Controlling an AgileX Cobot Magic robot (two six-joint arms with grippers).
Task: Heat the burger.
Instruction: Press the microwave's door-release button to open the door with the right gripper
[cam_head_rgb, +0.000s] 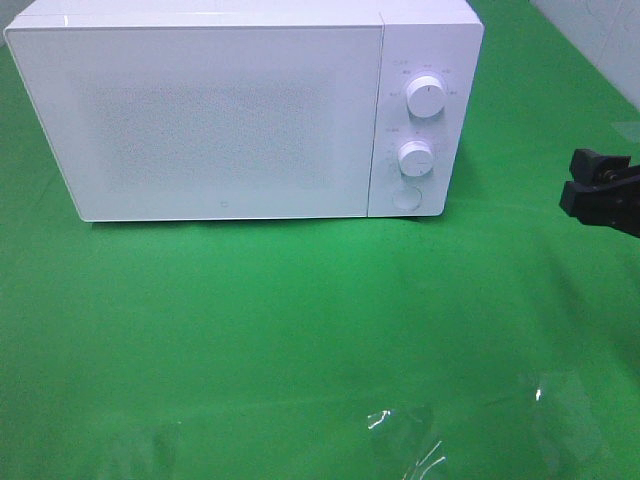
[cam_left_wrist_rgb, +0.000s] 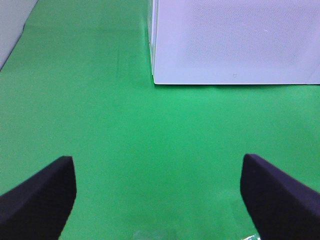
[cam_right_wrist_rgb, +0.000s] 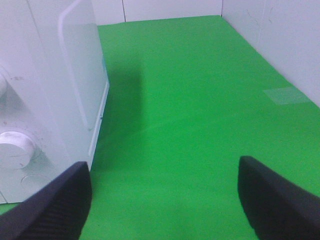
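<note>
The burger is not in view in any frame. A white microwave (cam_head_rgb: 230, 110) stands at the back of the green cloth with its door shut; it also shows in the left wrist view (cam_left_wrist_rgb: 235, 40) and the right wrist view (cam_right_wrist_rgb: 45, 100). Its panel has two knobs (cam_head_rgb: 427, 97) (cam_head_rgb: 415, 157) and a round button (cam_head_rgb: 406, 197). My right gripper (cam_head_rgb: 576, 180) hovers to the right of the microwave, open and empty (cam_right_wrist_rgb: 165, 200). My left gripper (cam_left_wrist_rgb: 157, 195) is open and empty over the cloth in front of the microwave's left corner; it is out of the exterior high view.
Green cloth (cam_head_rgb: 300, 320) covers the table. A crinkled patch of clear film (cam_head_rgb: 420, 440) lies near the front edge. A white wall (cam_right_wrist_rgb: 280, 40) borders the right side.
</note>
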